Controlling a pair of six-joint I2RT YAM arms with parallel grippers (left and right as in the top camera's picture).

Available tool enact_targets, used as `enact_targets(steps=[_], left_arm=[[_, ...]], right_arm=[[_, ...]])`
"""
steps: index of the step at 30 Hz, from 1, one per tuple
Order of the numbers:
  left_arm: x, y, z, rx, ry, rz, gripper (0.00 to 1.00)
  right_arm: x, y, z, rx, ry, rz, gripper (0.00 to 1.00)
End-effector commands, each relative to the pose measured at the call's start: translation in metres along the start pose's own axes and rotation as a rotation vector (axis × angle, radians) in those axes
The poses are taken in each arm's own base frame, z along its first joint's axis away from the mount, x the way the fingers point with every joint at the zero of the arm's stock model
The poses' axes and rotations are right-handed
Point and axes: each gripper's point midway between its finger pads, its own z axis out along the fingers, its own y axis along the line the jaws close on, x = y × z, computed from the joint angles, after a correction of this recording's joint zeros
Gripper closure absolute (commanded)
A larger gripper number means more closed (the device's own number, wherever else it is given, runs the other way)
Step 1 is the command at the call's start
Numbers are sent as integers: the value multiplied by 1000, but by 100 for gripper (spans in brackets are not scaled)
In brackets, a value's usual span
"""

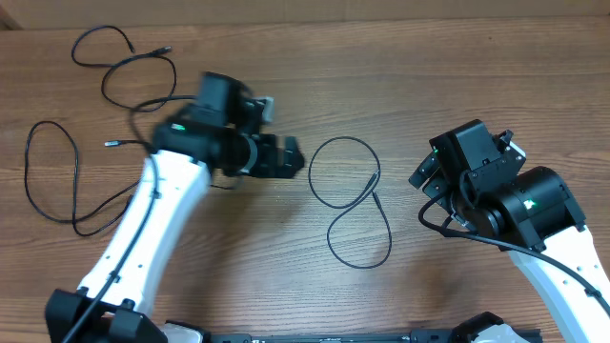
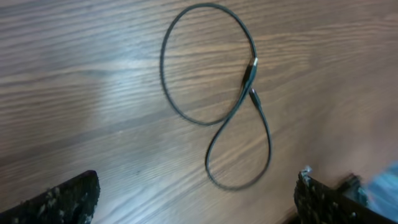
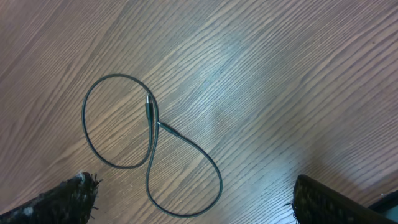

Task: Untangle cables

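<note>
One thin black cable (image 1: 374,191) lies in a figure-eight on the wooden table, its two metal-tipped plugs meeting at the crossing. It shows in the left wrist view (image 2: 249,76) and the right wrist view (image 3: 150,111). More thin cables lie at the far left: a long loop (image 1: 27,171) and a curling one (image 1: 143,59) at the top left, partly hidden under my left arm. My left gripper (image 1: 289,157) is open and empty, just left of the figure-eight (image 2: 199,199). My right gripper (image 1: 431,183) is open and empty, to its right (image 3: 196,205).
The wooden table (image 1: 305,76) fills every view. My left arm (image 1: 143,229) crosses over the left cables. A thick black arm cable (image 1: 467,233) hangs from my right arm. The table's front edge holds the arm bases.
</note>
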Motion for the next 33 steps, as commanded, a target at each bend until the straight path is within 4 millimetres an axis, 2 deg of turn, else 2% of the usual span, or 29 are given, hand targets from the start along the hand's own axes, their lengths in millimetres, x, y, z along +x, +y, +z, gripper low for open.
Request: enact_targets(steps=[1, 3, 6, 10, 11, 15, 16, 17, 18, 21, 24, 27, 33], left_arm=[[4, -9, 21, -136, -27, 13, 0], [5, -15, 30, -174, -34, 23, 1], [10, -15, 44, -236, -30, -29, 1], [20, -13, 64, -243, 37, -32, 0], [25, -14, 71, -224, 72, -40, 1], [33, -8, 82, -239, 119, -52, 0], [33, -1, 82, -270, 119, -66, 1], [33, 8, 79, -315, 110, -111, 0], [33, 18, 76, -363, 98, -166, 0], [34, 53, 61, -503, 57, -351, 0], [34, 78, 49, -528, 68, -452, 1], [36, 98, 38, -514, 95, -554, 0], [44, 121, 24, -480, 140, -694, 0]], right_arm=[[-7, 0, -3, -12, -34, -51, 0], [-10, 8, -3, -53, -26, -137, 0], [-15, 20, -4, -144, 38, -230, 0], [-14, 42, -8, -327, 219, -280, 0], [-12, 51, -4, -383, 279, -282, 0], [1, 52, 20, -331, 378, -282, 0], [7, 52, 26, -313, 407, -289, 5], [12, 51, 33, -291, 432, -297, 15], [16, 51, 39, -274, 448, -304, 19], [33, 47, 59, -206, 504, -336, 25], [51, 46, 76, -174, 553, -367, 23], [66, 52, 90, -178, 565, -405, 0], [91, 70, 117, -197, 528, -411, 0]])
